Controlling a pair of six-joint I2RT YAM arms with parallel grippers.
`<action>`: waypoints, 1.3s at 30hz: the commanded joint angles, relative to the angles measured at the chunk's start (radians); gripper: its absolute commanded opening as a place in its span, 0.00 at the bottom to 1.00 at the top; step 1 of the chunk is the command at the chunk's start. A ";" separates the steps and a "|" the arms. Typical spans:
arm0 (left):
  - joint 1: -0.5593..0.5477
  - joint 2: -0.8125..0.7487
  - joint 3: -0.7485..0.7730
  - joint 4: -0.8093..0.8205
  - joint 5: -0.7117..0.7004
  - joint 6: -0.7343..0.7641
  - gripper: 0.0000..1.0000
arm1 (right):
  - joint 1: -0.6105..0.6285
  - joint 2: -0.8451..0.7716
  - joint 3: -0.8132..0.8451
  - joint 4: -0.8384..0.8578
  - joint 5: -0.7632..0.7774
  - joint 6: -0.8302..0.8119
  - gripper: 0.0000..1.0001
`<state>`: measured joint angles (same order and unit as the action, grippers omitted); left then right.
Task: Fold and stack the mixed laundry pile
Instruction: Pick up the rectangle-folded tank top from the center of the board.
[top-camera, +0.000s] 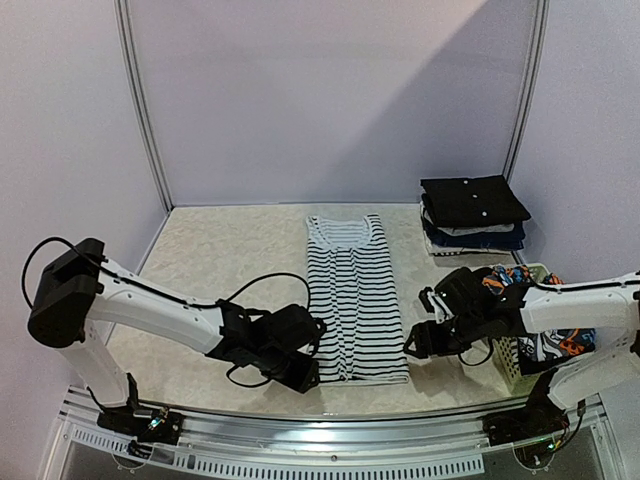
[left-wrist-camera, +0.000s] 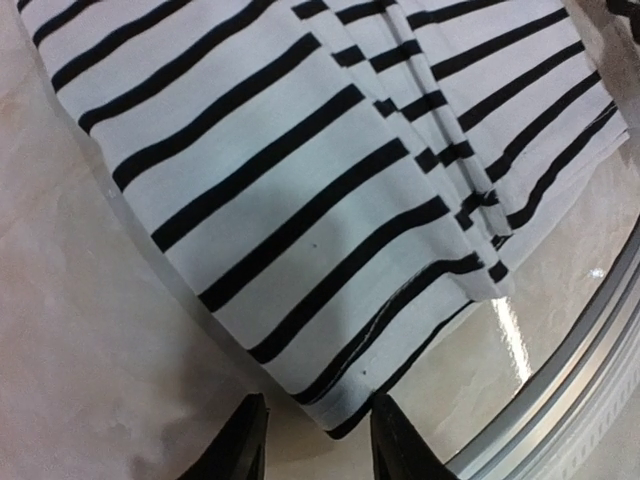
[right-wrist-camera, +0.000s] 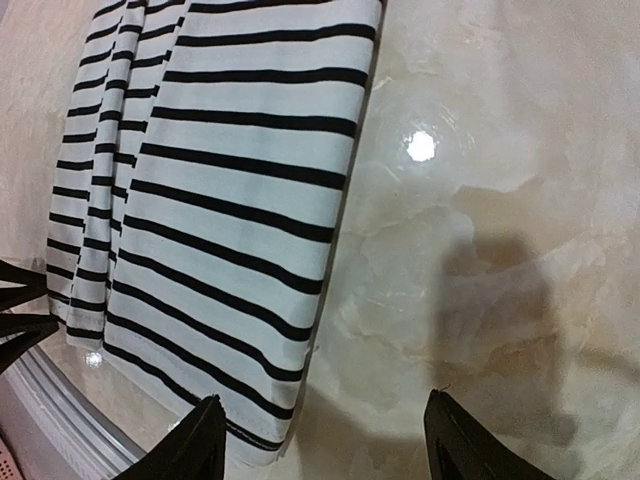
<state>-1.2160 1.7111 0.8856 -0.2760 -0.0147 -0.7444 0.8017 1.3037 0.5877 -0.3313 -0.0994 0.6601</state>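
The overhead view is the only one that gives you the whole layout. The two wrist cams just stare at the near end of the striped shirt (top-camera: 350, 300) and the glossy, marble-look counter (top-camera: 230, 250). Closest in, there's a ribbed metal rail (left-wrist-camera: 590, 345) along the counter edge, which the left wrist cam catches up close. The left jaws sit at the shirt's near left corner. From that cam the two dark fingers (left-wrist-camera: 235, 450) are moderately apart and the hem corner pokes right up to the gap. Nothing's pinched, and I can't tell if they actually touch the cloth. The right jaws are spread wide at the near right corner and empty, with one finger (right-wrist-camera: 190, 450) just beside the hem and the other over bare counter. The shirt is soft-looking white cloth with thin black stripes, lying flat as a long narrow strip mid-counter with its sides folded in. The wrist cams show those layered edges way better than overhead does. Only overhead shows the white lattice basket (top-camera: 507, 362) by the right arm (top-camera: 580, 300), with a busy orange-and-blue printed garment (top-camera: 510, 278) bunched in it. Farther back on the right is a neat stack of folded clothes (top-camera: 472, 210), black on top.
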 joint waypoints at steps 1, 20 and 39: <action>-0.029 0.023 0.003 0.012 0.002 -0.022 0.35 | 0.017 -0.074 -0.053 0.033 -0.028 0.076 0.68; -0.051 0.052 -0.016 0.043 -0.037 -0.067 0.22 | 0.095 -0.011 -0.172 0.236 -0.160 0.170 0.40; -0.061 0.035 -0.020 0.042 -0.044 -0.065 0.09 | 0.123 -0.009 -0.172 0.230 -0.142 0.195 0.00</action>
<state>-1.2503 1.7359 0.8837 -0.2218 -0.0570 -0.8051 0.9173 1.2976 0.4156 -0.0937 -0.2466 0.8562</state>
